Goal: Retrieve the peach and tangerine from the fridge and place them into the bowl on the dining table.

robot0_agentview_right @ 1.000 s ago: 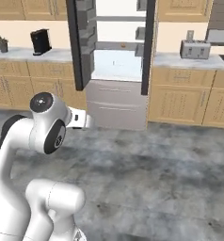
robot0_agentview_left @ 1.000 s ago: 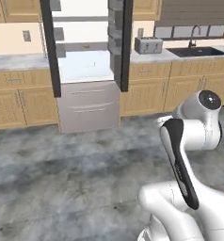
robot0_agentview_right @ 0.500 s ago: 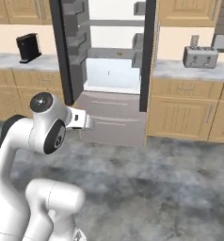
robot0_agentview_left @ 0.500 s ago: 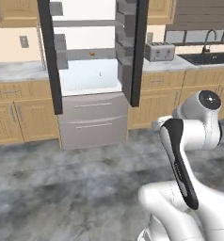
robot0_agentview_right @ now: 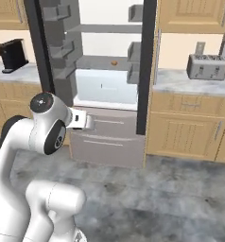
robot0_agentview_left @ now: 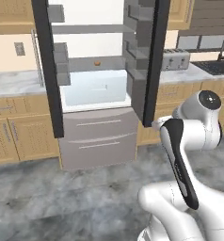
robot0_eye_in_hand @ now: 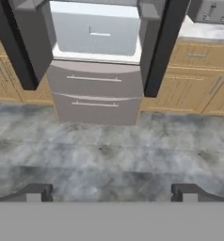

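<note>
Approaching the fridge was the step in hand, judged from the layout: both doors stood wide open and the arm was folded back near the base, well apart from the shelves. Gripper was spread fully, nothing between the fingertips, pointing down at the grey floor ahead of the two lower drawers. One small orange fruit sat on the middle grey shelf, above the pale blue drawer; same fruit seen from the right side. Too small to call peach or tangerine; second fruit couldn't be made out. To do it well, probably: get the base centred between the doors and close enough, then raise the hand to shelf height, enter level and straight, avoid the door bins on either side, close around the fruit's middle.
</note>
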Available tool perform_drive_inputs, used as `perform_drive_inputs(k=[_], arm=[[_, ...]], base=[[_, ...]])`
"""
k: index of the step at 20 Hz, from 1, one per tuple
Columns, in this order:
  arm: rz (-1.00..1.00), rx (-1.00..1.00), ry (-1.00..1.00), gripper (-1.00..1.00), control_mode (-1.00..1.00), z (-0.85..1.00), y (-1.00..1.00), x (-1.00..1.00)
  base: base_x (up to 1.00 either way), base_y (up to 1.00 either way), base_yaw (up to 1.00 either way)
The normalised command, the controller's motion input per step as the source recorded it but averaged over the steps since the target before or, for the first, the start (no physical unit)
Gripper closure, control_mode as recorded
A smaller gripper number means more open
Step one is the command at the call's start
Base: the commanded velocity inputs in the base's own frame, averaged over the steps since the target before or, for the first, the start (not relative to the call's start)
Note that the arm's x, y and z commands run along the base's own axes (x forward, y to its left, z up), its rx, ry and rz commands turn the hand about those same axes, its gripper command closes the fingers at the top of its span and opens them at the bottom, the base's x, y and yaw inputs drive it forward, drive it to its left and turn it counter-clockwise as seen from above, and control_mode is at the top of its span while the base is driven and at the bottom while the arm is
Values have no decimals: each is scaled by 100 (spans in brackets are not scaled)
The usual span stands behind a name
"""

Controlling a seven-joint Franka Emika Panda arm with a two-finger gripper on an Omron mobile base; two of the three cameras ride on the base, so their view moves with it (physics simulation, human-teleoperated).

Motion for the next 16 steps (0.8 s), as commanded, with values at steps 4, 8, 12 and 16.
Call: perform_drive_inputs(k=[4,8,12,16], arm=[[0,0,0,-100,100,0,0,0],[0,0,0,-100,100,0,0,0],[0,0,0,-100,100,0,0,0],[0,0,0,-100,100,0,0,0]], base=[[99,16,0],[100,17,0],[94,18,0],[84,19,0]])
